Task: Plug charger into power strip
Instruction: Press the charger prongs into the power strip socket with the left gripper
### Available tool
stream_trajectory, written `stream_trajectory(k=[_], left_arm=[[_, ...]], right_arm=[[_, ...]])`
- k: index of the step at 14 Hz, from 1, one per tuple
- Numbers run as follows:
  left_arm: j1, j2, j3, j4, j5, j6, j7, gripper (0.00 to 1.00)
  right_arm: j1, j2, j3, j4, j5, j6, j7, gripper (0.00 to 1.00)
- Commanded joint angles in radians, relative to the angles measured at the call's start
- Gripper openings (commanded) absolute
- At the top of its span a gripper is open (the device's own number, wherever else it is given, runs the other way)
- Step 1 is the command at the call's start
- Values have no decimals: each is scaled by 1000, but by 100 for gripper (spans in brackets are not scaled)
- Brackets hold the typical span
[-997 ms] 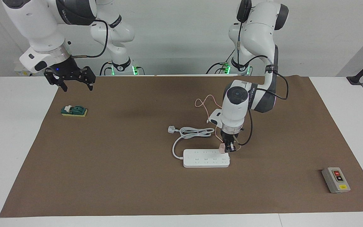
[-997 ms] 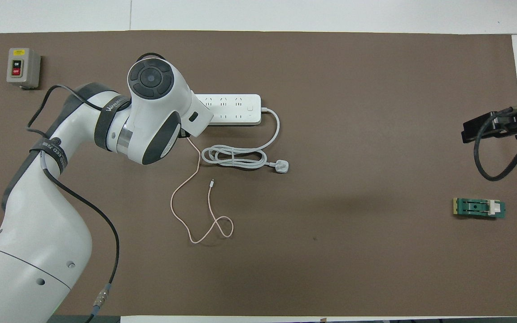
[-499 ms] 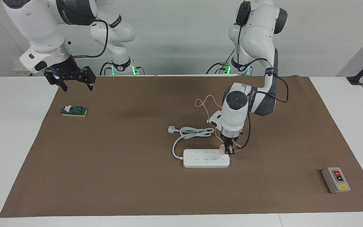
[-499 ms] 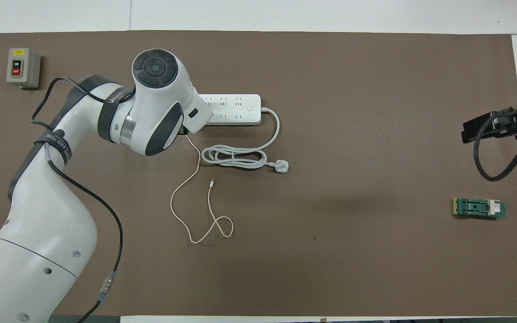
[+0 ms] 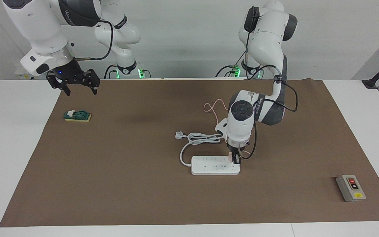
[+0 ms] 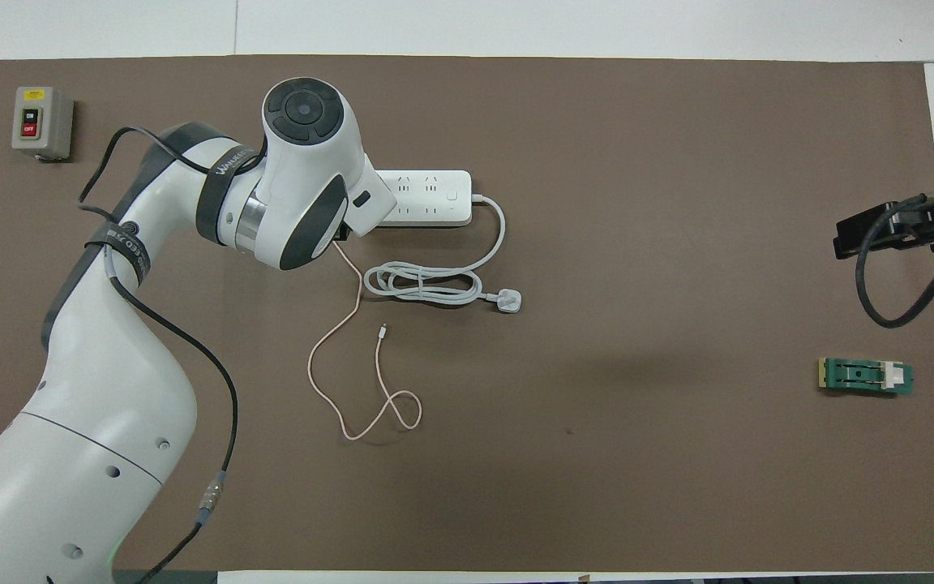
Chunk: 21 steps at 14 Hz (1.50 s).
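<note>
1. The left gripper [image 5: 236, 159] points straight down at lower centre of the facing view, its fingers clamped on the charger [image 5: 231, 157]; the pale-pink cube sits against the top of the power strip [image 5: 215, 165], at the end toward the left arm's base; whether its prongs are fully seated cannot be told.
2. In the overhead view the left arm's wrist covers that end of the power strip [image 6: 426, 197], so neither the cube nor the fingertips show there; the strip lies just above centre-left of that frame.
3. The pink cable [image 6: 347, 357] trails from under the wrist down the overhead frame in loose loops, ending in a small plug.
4. The strip's white cord [image 5: 200, 138] lies coiled just above the strip in the facing view.
5. The right gripper [image 5: 75, 83] waits at upper left of the facing view, fingers spread apart and holding nothing; below it lies a green block [image 5: 77, 115].
6. A grey switch box [image 5: 350, 187] sits at lower right of the facing view.
</note>
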<state>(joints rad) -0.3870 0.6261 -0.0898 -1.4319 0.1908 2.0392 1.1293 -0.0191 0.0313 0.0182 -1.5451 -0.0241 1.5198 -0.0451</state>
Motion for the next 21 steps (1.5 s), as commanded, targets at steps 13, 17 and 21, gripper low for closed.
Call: stream_trajectory(k=[13,17,21], left_arm=[[20,64,2,42,-91,105,121,0],[25,60,4,19,-100,148,158,0],[25,58,4,22,-105,150,153,0]], right_arm=[[-8,-31,9,-32,-16,10,16,100],[-8,-31,9,-32,-16,10,16,100],[-8,-31,9,-32,-16,10,16,100]])
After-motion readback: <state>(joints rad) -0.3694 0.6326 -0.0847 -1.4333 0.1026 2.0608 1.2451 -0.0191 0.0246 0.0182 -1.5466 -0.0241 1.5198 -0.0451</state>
